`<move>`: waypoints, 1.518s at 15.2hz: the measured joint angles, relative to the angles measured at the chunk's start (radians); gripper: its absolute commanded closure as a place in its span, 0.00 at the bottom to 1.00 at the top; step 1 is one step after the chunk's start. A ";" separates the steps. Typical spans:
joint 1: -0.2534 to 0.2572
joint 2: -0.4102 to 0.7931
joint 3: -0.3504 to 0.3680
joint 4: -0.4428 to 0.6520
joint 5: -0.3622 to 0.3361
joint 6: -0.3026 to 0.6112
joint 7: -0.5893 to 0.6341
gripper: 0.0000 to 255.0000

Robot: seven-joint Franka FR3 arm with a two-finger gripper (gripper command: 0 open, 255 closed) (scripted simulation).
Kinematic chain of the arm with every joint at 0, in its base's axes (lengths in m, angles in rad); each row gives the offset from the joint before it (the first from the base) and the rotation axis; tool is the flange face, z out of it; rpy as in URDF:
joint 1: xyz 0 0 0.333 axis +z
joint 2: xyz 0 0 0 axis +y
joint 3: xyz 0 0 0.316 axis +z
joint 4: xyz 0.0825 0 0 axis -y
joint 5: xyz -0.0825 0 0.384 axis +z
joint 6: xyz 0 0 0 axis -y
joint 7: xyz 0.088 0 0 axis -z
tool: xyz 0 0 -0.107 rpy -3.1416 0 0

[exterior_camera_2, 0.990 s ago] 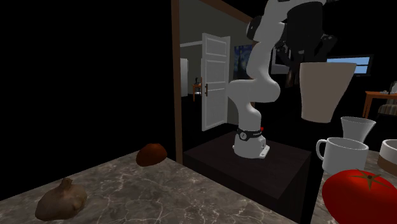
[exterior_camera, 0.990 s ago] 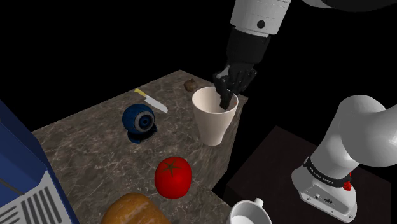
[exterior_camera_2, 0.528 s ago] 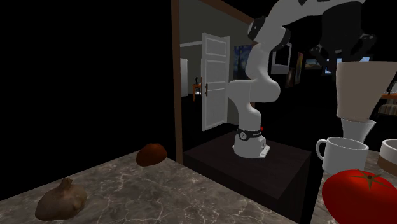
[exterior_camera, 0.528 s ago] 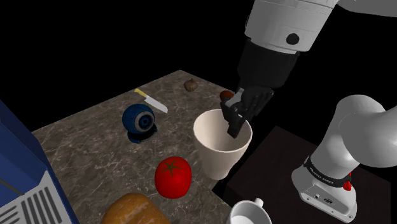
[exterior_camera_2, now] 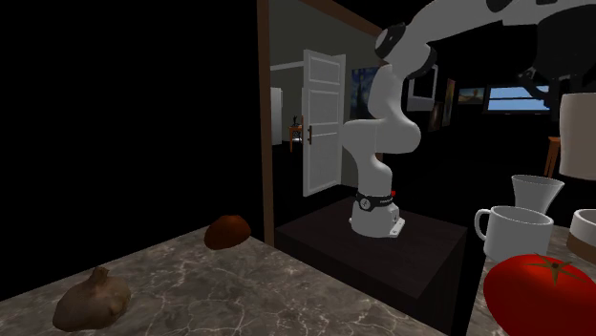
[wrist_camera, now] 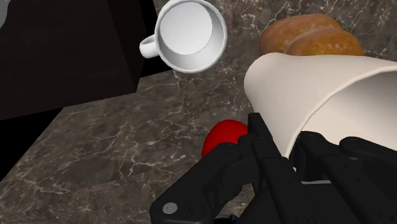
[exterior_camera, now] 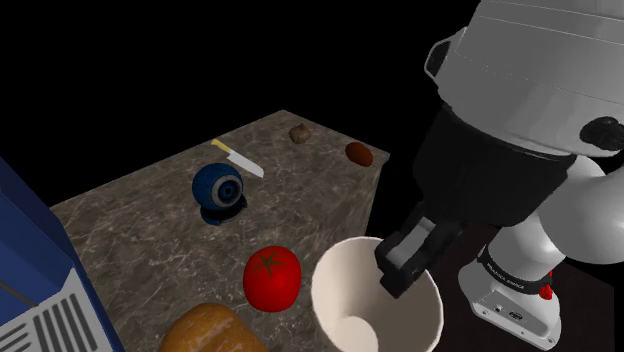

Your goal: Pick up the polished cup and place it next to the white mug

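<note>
The pincer [exterior_camera: 400,270] is clenched on the rim of the cream cup [exterior_camera: 350,300], one finger inside the wall and one outside. It holds the cup in the air above the marbled worktop [exterior_camera: 140,210]. In the shoulder view the cup hangs just right of the red tomato [exterior_camera: 272,278], with a loaf of bread [exterior_camera: 210,330] at the near edge. From the wrist, the white mug [wrist_camera: 191,35] stands upright near the worktop's corner, apart from the cup, its handle turned away from the bread.
</note>
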 measured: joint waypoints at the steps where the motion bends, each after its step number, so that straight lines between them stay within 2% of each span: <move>1: 0.000 0.008 0.025 0.014 0.005 0.002 0.025 1.00; 7: -0.018 0.063 0.178 0.120 0.020 0.006 0.175 1.00; 9: -0.019 0.068 0.207 0.122 0.027 0.019 0.198 1.00; 23: -0.013 0.072 0.285 -0.037 0.074 0.192 0.189 1.00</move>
